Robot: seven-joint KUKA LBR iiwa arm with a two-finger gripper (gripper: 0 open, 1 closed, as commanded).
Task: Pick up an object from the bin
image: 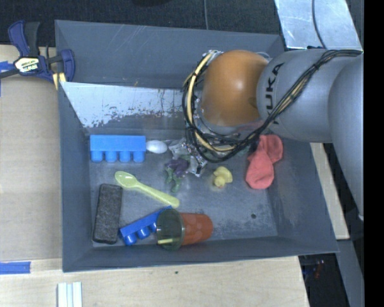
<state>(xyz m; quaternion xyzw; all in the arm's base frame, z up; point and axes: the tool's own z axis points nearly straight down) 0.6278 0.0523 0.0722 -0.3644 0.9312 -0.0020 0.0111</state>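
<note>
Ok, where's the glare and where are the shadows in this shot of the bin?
Camera view: the bin's back wall carries a pale sheen; the orange cover on the wrist shows a soft highlight on top; the arm shades the floor round the gripper and the small yellow thing beside it.

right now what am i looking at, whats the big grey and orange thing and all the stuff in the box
One camera looks down on a grey metal bin. The big grey thing is a robot arm reaching in from the right; the orange dome covers its wrist. Its gripper hangs over a small purple-green thing. Around lie a yellow toy, a pink lump, a yellow-green spoon, a light blue block, a darker blue block, a dark block and an orange-red jar. I see nothing held.
</note>
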